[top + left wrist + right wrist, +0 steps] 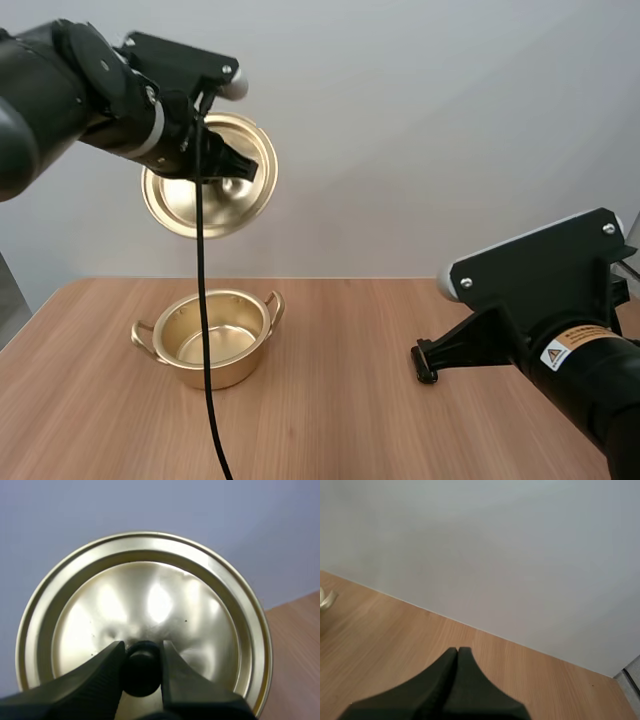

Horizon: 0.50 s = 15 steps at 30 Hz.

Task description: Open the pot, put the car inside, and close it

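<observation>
Gripping the lid [190, 205] by its knob [142, 672], the left hand [238, 166] holds it high above the open pot [242, 372] at the bench [350, 420] left, while the right hand [428, 362], clenched empty, sits well off right.

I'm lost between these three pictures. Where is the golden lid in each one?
High view: the lid is held in the air by the left gripper, with the open pot standing on the table.
Left wrist view: the lid is straight ahead, pinched by its black knob.
Right wrist view: it looks past the shut right gripper across the table.
Shared landmark: the wooden table's edge against the pale wall.
</observation>
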Motion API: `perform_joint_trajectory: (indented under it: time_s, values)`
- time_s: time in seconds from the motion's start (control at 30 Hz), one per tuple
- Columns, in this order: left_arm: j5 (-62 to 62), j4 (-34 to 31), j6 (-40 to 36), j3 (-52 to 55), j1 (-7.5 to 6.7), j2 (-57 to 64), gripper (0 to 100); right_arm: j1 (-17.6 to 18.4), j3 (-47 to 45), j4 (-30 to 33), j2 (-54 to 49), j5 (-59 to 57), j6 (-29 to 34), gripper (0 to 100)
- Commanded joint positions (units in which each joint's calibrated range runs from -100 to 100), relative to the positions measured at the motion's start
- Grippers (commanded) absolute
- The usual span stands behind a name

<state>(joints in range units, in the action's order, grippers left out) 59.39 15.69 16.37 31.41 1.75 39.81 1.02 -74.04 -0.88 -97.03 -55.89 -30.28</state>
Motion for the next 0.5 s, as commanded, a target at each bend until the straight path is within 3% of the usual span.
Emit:
perform_joint_trajectory:
  time_s: [0.0,0.13,0.3,0.47]
  values:
    - [-6.65,-0.01,-0.43,-0.02,0.04,12.82,0,0.0,-0.05,-0.08,-0.01,2.35,-0.35,0]
    - [-9.8,0.07,-1.37,-0.02,0.15,19.41,0,0.0,-0.05,0.15,1.6,9.44,-3.92,0]
    - [-10.25,0.11,-1.76,-0.02,0.21,24.17,0,-0.07,-0.05,-0.34,7.89,16.75,-4.03,0]
    - [-10.33,-0.03,-6.91,-0.02,0.21,27.96,0,-1.2,0.23,-0.61,14.62,23.73,-4.03,0]
